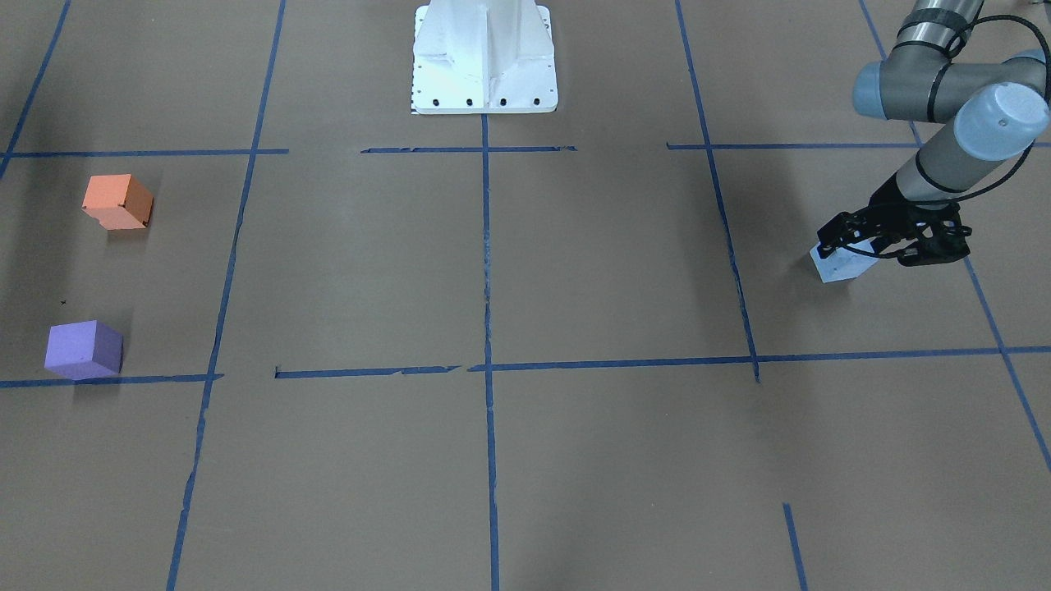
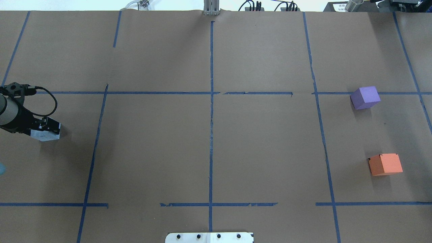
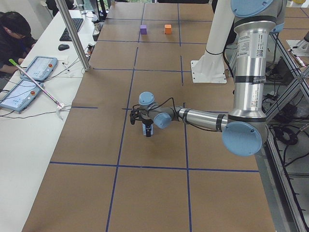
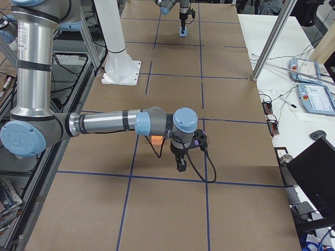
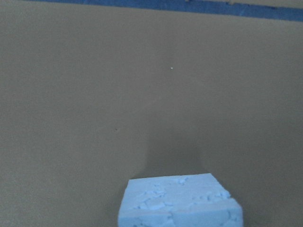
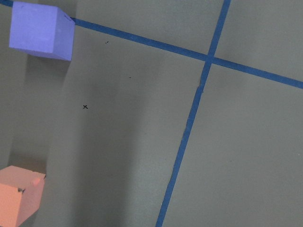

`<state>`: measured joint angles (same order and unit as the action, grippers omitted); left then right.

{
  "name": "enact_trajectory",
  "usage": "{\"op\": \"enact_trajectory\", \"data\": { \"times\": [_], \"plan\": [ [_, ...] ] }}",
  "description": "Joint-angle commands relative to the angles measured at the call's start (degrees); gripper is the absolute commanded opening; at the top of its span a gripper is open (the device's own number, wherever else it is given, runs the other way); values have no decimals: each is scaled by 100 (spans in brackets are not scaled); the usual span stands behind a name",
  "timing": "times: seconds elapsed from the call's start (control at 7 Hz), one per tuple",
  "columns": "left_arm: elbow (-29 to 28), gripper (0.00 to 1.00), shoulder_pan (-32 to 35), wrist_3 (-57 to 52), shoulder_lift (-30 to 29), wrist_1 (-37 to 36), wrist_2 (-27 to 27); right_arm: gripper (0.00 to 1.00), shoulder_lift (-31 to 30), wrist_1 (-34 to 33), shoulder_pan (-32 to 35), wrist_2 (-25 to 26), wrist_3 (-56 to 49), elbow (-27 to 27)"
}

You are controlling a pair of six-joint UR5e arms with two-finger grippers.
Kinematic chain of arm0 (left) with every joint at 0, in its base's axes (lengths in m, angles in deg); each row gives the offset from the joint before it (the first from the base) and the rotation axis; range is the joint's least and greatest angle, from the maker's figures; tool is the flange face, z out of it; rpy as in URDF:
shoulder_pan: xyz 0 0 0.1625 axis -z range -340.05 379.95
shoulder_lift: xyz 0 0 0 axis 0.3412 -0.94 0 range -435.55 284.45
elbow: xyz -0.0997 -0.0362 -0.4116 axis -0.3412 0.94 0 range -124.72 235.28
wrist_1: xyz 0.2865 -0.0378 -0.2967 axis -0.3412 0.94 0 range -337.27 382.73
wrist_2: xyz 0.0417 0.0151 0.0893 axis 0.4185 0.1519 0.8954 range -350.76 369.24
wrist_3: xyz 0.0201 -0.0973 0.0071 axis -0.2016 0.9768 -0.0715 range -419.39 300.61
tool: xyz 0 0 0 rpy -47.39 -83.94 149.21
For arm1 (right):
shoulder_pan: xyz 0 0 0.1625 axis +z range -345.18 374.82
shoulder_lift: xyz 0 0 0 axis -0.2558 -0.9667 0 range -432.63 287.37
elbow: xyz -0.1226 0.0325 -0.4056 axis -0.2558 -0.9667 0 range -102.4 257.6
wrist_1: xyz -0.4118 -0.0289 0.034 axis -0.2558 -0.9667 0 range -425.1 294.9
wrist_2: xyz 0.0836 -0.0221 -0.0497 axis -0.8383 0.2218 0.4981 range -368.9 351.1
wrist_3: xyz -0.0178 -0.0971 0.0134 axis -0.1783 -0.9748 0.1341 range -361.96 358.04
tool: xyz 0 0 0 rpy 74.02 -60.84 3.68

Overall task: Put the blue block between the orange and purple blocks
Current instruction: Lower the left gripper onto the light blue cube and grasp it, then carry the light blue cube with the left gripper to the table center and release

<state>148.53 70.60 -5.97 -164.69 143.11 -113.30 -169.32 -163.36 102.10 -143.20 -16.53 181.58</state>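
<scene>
- Blue block [image 1: 839, 266]: on the brown paper table [image 1: 575, 271], far out on the robot's left side. It sits inside a square of blue tape lines [image 1: 722, 213], well apart from the other two blocks.
- Left gripper [image 1: 850, 244]: directly over the blue block, pointing down, with its black fingers at the block's upper part. I cannot tell whether they press it. In the left wrist view the block fills the bottom centre.
- Left arm: the forearm reaches out low and nearly level, and the wrist is bent downward.
- Orange block [image 1: 117, 202] and purple block [image 1: 84, 350]: on the robot's right side, apart from each other. Bare paper lies between them, and the purple one lies farther from the base.
- Right gripper [image 4: 181, 166]: pointing down near the orange block, below a level forearm. Spread or closed cannot be told.
</scene>
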Motion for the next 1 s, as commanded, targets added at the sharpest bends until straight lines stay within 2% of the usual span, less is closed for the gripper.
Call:
{"op": "enact_trajectory", "data": {
  "times": [0.0,0.29,0.43,0.71,0.86],
  "plan": [
    [70,23,-20,46,-33,-24,37,100,1,0,0,0,-3,8],
    [858,24,15,90,-452,-416,72,100,-8,0,0,0,6,26],
    [932,35,-29,90,-1134,-550,142,100,-8,0,0,0,6,26],
    [880,35,-850,440,-2426,-1661,361,100,-8,0,0,0,6,17],
    [697,35,-1403,859,-3137,-2163,806,100,-8,0,0,0,6,17]
  ]
}}
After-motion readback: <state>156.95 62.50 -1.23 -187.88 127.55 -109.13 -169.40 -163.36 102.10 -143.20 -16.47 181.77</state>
